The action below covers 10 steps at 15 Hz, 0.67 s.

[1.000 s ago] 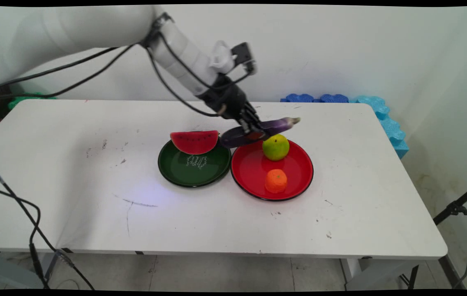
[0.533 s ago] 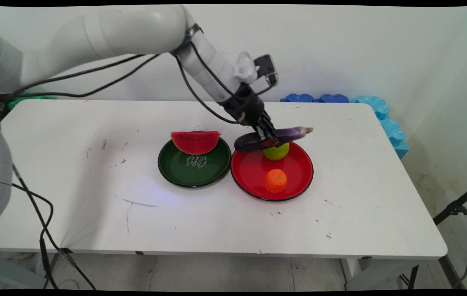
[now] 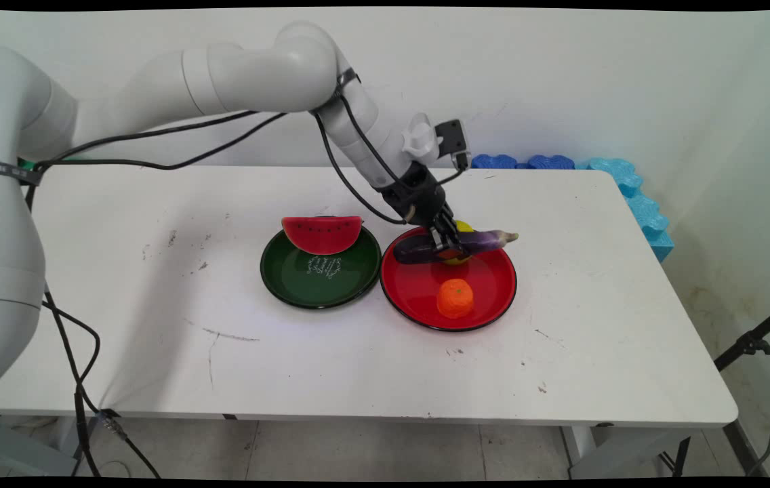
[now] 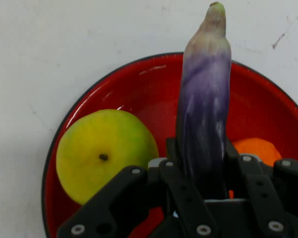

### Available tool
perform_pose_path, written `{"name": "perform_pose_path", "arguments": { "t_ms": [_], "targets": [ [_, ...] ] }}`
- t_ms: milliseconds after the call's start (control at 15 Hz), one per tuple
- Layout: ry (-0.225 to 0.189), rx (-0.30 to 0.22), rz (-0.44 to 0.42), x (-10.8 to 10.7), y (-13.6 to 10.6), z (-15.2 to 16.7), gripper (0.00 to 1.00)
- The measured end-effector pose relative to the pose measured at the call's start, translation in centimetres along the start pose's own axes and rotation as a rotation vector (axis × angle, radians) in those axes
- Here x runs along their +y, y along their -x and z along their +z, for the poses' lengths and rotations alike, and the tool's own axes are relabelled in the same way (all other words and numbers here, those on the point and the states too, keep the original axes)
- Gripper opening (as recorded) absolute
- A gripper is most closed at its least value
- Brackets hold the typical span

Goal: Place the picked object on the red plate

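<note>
My gripper (image 3: 448, 245) is shut on a purple eggplant (image 3: 456, 246), held level just above the far half of the red plate (image 3: 493, 298). In the hand view the eggplant (image 4: 203, 114) runs up from between the fingers (image 4: 171, 153), over the red plate (image 4: 149, 84). A yellow-green fruit (image 3: 461, 226) sits on the plate right behind the eggplant, mostly hidden; the hand view shows the fruit (image 4: 104, 151) beside the eggplant. An orange fruit (image 3: 455, 298) rests on the plate's near half, and peeks out as the orange fruit (image 4: 256, 148) behind the gripper.
A dark green plate (image 3: 317, 274) lies just left of the red one, with a watermelon slice (image 3: 321, 234) on its far rim. Blue foam blocks (image 3: 561, 164) line the wall at the table's far right. Black cables hang at the left.
The gripper has carried the eggplant rightward and down, from over the gap between the plates to low over the red plate, now covering most of the yellow-green fruit.
</note>
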<state>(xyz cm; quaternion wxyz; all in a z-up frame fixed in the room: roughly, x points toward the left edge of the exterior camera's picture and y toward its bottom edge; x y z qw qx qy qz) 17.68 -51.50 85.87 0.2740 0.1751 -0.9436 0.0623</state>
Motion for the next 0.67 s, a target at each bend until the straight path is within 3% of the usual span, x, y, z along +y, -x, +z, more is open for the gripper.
{"name": "perform_pose_path", "arguments": {
  "t_ms": [200,267,667],
  "targets": [
    [0.007,-0.007,0.003,0.0,0.1,0.9,0.00],
    [0.010,-0.008,0.004,0.0,0.1,1.2,1.00],
    [0.012,0.019,0.001,0.2,-0.6,1.0,1.00]
  ]
}}
